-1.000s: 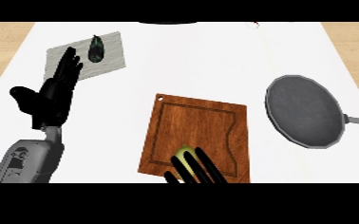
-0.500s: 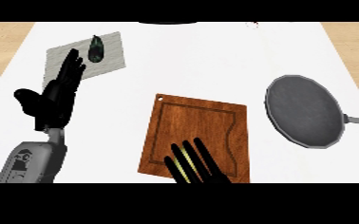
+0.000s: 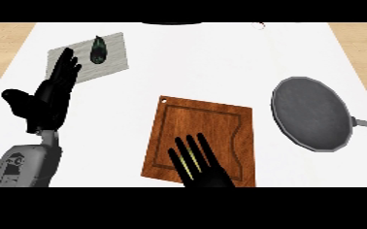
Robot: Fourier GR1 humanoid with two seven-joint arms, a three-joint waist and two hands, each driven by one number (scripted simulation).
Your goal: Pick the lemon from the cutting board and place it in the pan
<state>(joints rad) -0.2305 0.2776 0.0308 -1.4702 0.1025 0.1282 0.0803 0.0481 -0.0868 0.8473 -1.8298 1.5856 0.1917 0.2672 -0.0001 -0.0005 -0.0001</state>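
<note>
Two hands are showing. The right hand (image 3: 204, 172) is coming in from the near edge over the near end of the cutting board (image 3: 208, 121), fingers straight and a little spread, curled round nothing.

Against a second ago, it is sitting farther onto the board and covering more of the lemon (image 3: 186, 161). A yellow patch was showing then; now only thin yellow slivers are peeking between the fingers.

The lemon is lying on the board's near end, directly under that hand, and by my reading is not yet grasped. The approach looks about done, and closing round the fruit seems the step due.

The pan (image 3: 312, 114) is waiting on the desk (image 3: 215, 63), well apart to the right.

The left hand (image 3: 52, 97) is resting open at the left, fingers up.
</note>
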